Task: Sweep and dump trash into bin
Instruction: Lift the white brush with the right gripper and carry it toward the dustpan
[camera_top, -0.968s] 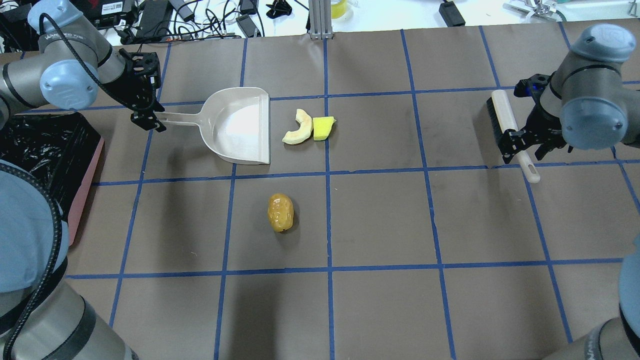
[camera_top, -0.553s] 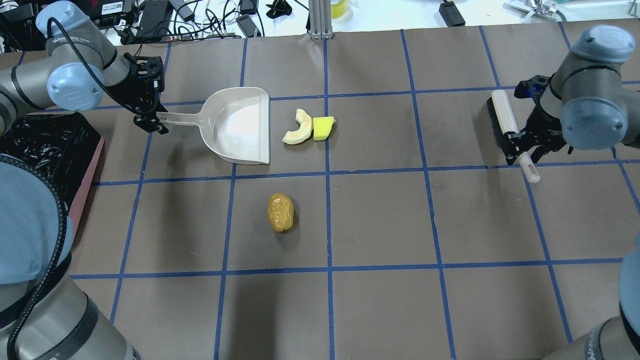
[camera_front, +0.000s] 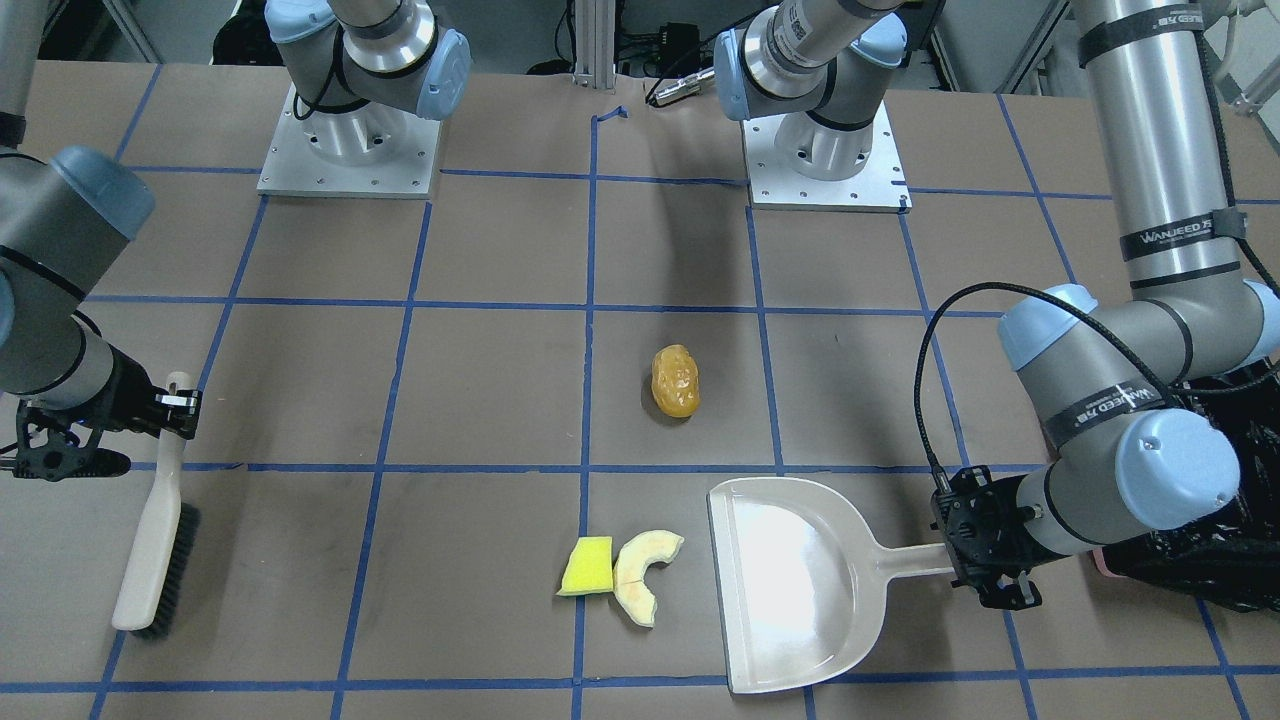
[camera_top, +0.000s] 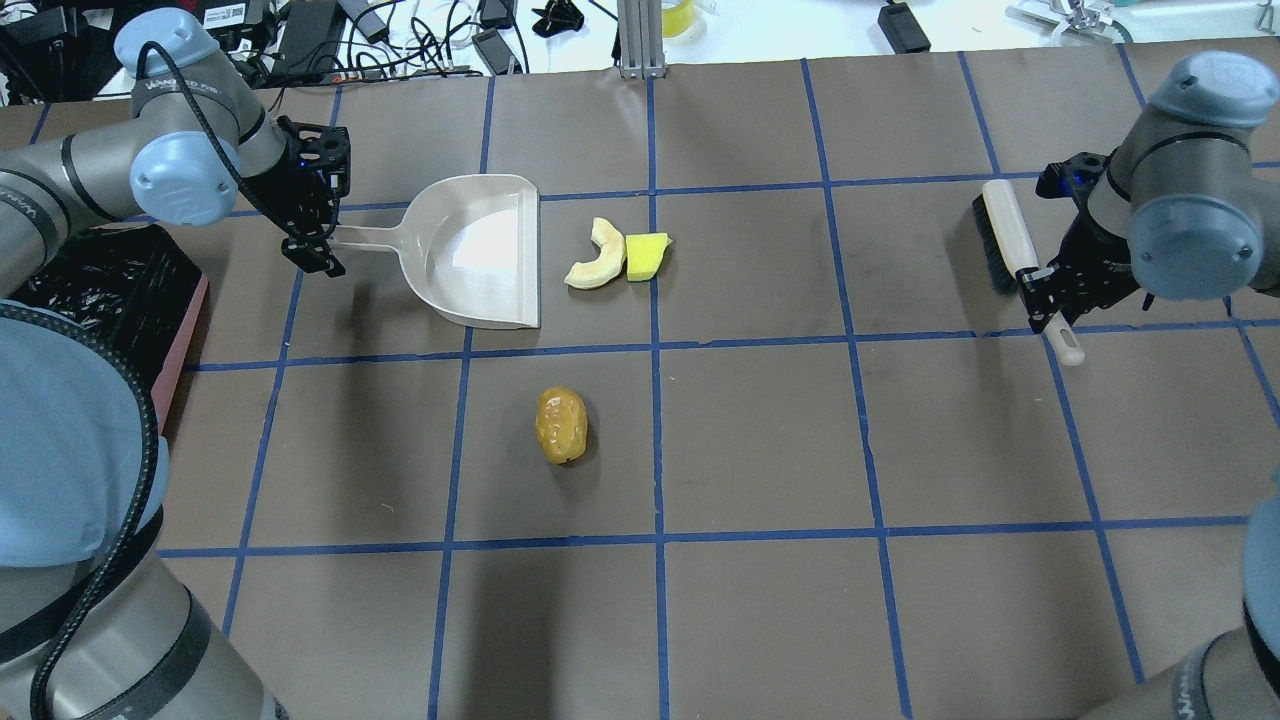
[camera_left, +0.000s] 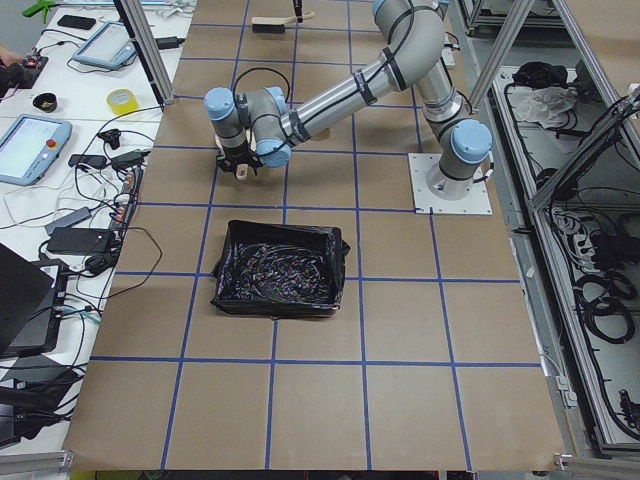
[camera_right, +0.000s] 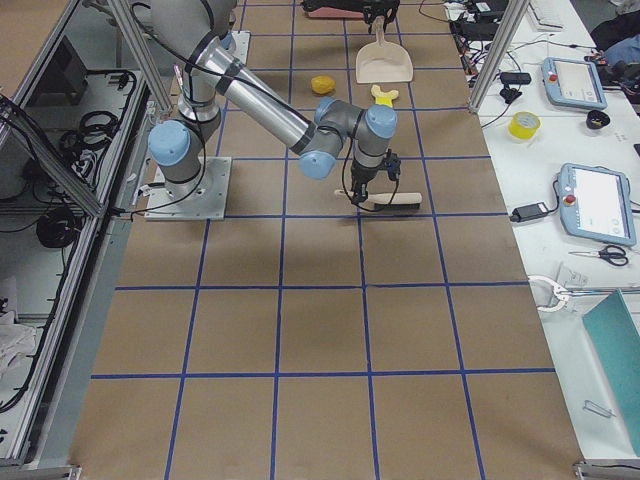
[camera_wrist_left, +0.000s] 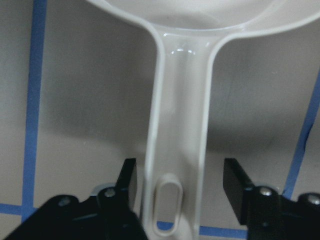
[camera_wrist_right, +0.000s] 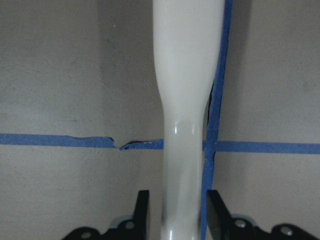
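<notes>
The trash lies on the brown table: an orange-yellow lump, and a yellow wedge touching a cream crescent just off the mouth of the beige dustpan. My left gripper is open and straddles the end of the dustpan handle, with a gap on each side. My right gripper is closing around the handle of the beige brush, which lies flat at the far right. The pink bin with its black bag stands at the left edge, behind my left arm.
Cables, power bricks and a tape roll lie on the white bench beyond the table's far edge. An aluminium post stands at the far middle. Both arm bases are bolted near the table's robot side.
My left gripper came down a little over the dustpan handle and straddles it. My right gripper's fingers closed in from wide open around the brush handle. Trash, dustpan and brush stayed put.
</notes>
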